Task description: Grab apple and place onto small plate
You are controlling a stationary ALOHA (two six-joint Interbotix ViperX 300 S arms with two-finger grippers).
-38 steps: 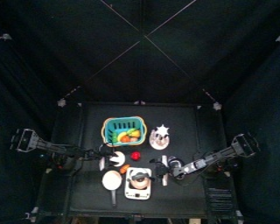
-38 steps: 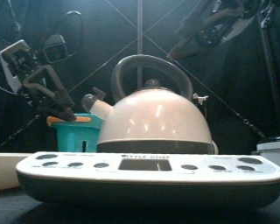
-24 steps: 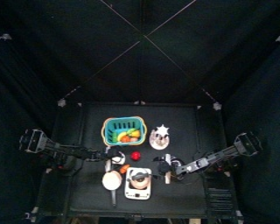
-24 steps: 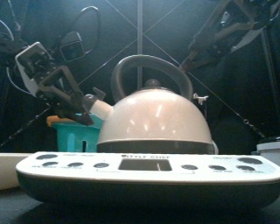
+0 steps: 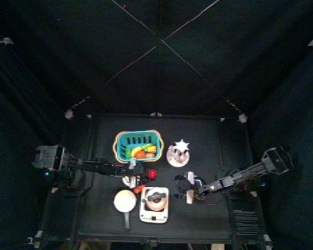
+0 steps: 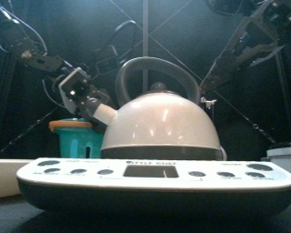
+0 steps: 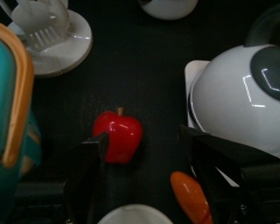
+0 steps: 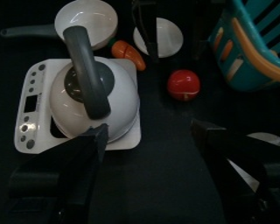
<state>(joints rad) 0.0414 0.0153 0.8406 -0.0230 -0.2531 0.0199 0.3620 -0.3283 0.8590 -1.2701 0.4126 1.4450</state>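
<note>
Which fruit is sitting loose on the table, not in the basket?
The apple: small, bright red, alone on the black table beside the basket. The orange and green fruits lie inside it.

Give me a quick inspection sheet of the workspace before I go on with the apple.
Surface: black table, crowded toward the front.
Job's things: apple lies on the table, not gripped; small plate lies empty near it.
Clutter: green basket with fruit; kettle on its white base; pinkish plate with a white object; cream-tan frying pan; orange piece.
Grippers: left gripper open, its jaws short of the apple; right gripper open above the table, holding nothing.
Cables: looped on the arms in the front view.
Surroundings: black curtains; no person seen.
</note>
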